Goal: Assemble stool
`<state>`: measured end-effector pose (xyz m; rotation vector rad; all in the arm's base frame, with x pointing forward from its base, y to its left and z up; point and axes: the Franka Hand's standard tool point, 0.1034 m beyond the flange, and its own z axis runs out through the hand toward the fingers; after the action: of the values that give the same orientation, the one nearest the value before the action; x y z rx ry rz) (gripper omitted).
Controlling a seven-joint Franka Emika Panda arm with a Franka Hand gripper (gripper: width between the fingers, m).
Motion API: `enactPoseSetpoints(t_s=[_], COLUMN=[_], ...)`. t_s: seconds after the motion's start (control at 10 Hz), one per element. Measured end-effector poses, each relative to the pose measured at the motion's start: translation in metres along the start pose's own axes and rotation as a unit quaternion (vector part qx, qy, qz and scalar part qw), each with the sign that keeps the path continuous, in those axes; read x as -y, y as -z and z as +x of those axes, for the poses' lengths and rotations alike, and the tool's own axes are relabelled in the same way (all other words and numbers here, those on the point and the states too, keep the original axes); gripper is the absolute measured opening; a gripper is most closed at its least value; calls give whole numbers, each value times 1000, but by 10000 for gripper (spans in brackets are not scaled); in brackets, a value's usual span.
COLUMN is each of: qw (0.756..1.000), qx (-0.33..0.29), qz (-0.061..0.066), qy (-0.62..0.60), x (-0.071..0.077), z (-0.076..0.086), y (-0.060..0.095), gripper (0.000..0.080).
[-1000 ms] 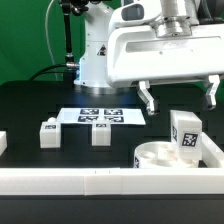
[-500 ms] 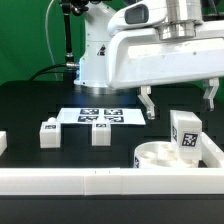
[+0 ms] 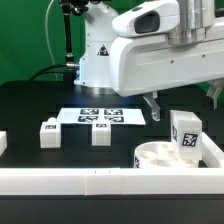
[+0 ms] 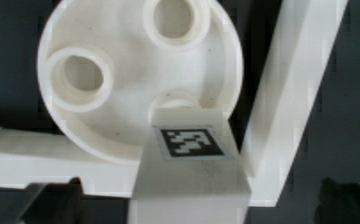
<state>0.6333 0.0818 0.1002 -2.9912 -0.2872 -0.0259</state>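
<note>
The white round seat disc (image 3: 160, 157) lies in the corner of the border rail at the exterior view's right. One tagged leg (image 3: 185, 134) stands upright on its right side. My gripper (image 3: 188, 106) hangs open just above this leg, with one finger (image 3: 153, 108) to its left; it holds nothing. In the wrist view the seat disc (image 4: 124, 70) shows its holes, and the leg (image 4: 191, 150) stands between my dark fingertips (image 4: 49, 200). Two more legs (image 3: 48, 133) (image 3: 100, 132) lie on the black table.
The marker board (image 3: 100, 116) lies behind the two loose legs. The long white border rail (image 3: 90, 181) runs along the front and turns up at the right (image 4: 298, 90). A small white part (image 3: 3, 142) shows at the left edge. The robot base (image 3: 95, 50) stands behind.
My gripper has moved toward the exterior view's right and now sits over the upright leg on the seat. The parts have not moved.
</note>
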Motion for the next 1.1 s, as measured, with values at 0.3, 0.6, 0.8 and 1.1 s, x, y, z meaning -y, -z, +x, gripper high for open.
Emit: enactPoseSetpoints(t_s=[0.3, 0.6, 0.8, 1.1], qw=[1000, 977, 959, 926], qx=[-4, 2, 3, 8], qz=[0, -14, -19, -23], qy=[27, 213, 281, 376], x=[2, 0, -2, -6], z=[1, 5, 7, 6], y=[-1, -2, -2, -3], gripper=[649, 649, 649, 649])
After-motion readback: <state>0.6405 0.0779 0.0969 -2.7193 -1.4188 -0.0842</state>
